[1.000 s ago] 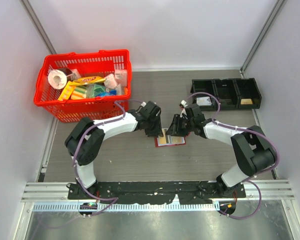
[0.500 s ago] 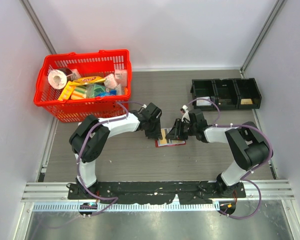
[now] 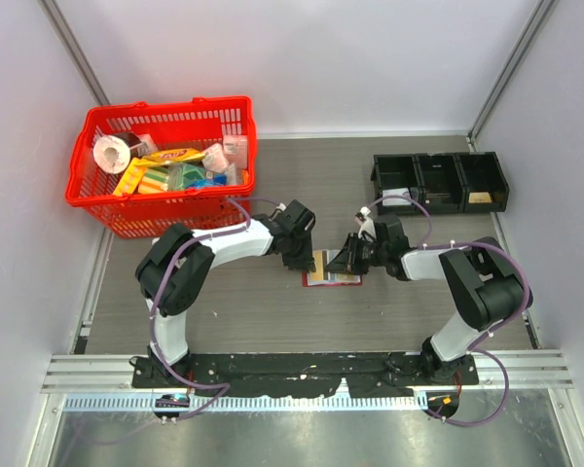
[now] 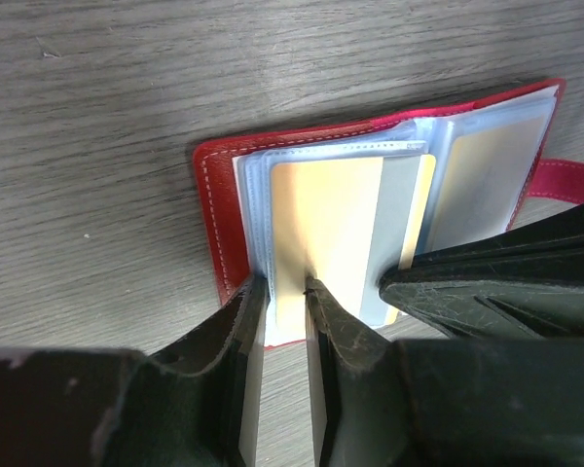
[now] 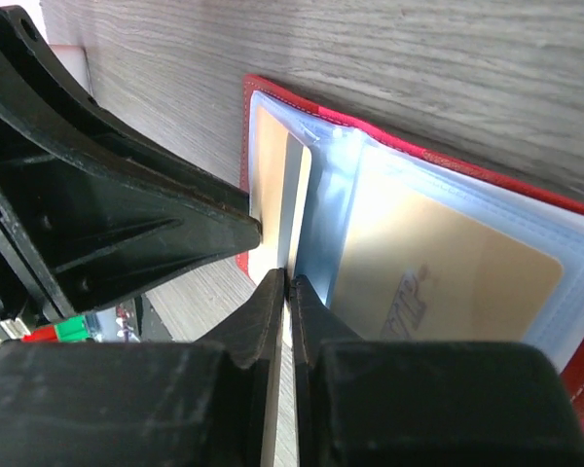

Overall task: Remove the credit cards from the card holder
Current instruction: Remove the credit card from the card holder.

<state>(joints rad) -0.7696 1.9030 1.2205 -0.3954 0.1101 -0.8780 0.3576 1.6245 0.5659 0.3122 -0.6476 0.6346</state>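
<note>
**Pinching a card edge at the open card holder**

Overhead view: the red card holder (image 3: 336, 278) lies spread open on the grey wood-grain table (image 3: 273, 321), with an arm reaching in from each side. The left gripper (image 3: 306, 261) is down at the holder's left edge. The right gripper (image 3: 344, 264) is down just right of the holder's middle. A red shopping basket (image 3: 165, 105) holding packets stands beyond the holder, to its left. A row of black bins (image 3: 440, 182) stands beyond it, to its right.

Left wrist view: the holder's clear, blue-tinted sleeves face up. A tan credit card (image 4: 326, 209) shows at the holder's left half, and a pale grey stripe runs along its side nearer the fold. A second tan card (image 4: 487, 175) sits in the holder's right sleeve, near the red snap tab (image 4: 569, 180). The left fingers (image 4: 241, 321) stand a narrow gap apart, with their tips at the holder's near edge. The tan card's edge shows in that gap, and the fingers clamp nothing.

Right wrist view: the right fingers (image 5: 269, 311) are almost together, nipping the thin edge of the striped tan credit card at the holder's fold. One left finger lies close alongside.
</note>
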